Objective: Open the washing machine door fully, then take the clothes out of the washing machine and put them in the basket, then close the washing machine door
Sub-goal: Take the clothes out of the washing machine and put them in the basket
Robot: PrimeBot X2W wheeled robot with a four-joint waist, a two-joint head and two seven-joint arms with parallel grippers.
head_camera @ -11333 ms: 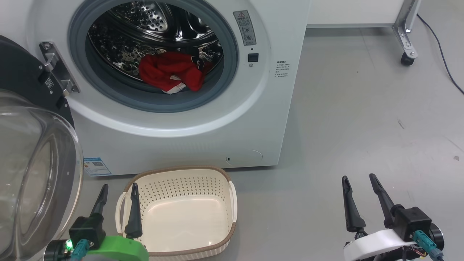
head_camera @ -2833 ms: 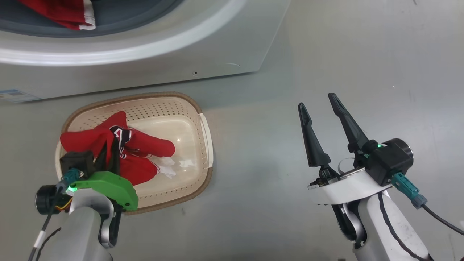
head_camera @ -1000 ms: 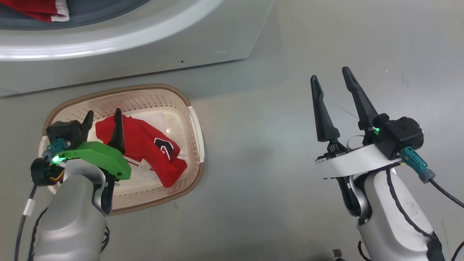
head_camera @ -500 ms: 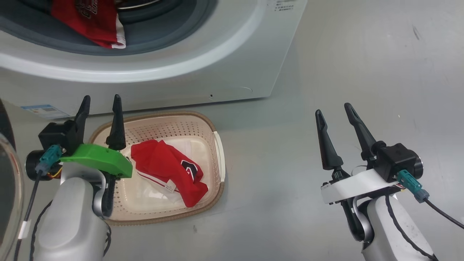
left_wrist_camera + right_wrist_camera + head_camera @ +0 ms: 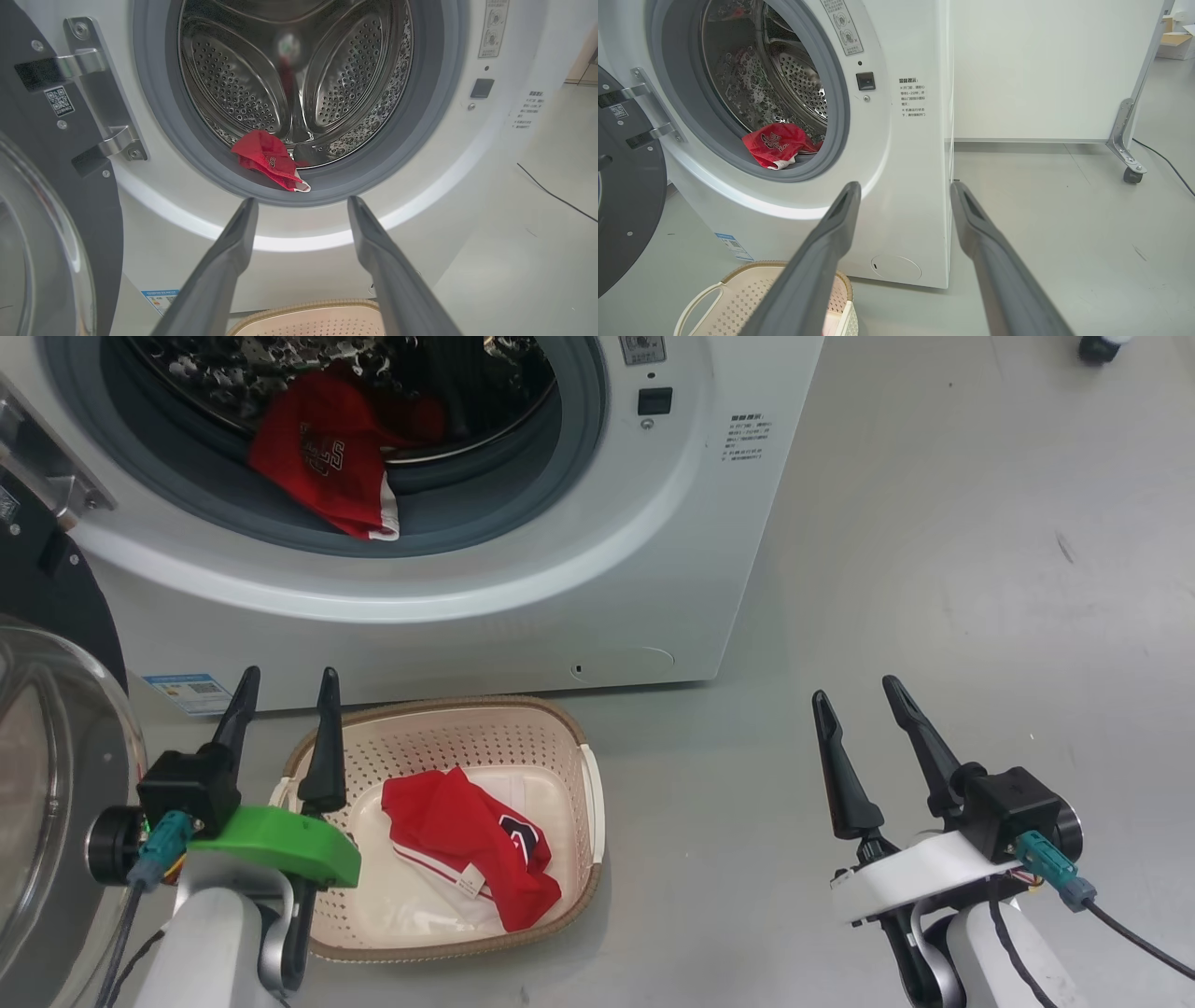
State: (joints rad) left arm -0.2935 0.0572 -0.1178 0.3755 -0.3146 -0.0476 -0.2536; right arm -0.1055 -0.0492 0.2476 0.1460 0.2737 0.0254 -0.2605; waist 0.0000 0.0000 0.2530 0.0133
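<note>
The left gripper [image 5: 289, 672] and right gripper [image 5: 854, 688] were spread wide and empty. Red clothes [image 5: 462, 826] lay in the basket [image 5: 467, 742] and in the washing machine [image 5: 560, 616].

You face a bare test lab: grey floor [image 5: 1064, 242], wheeled white partition [image 5: 1041, 70], loose cable [image 5: 1176, 173], freestanding washing machine [image 5: 915, 154].

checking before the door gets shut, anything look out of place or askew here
One thing: a red garment lies draped over the grey gasket at the drum's mouth; it would likely be pinched if the door closed. The other garment sits inside the basket; nothing has spilled.
</note>
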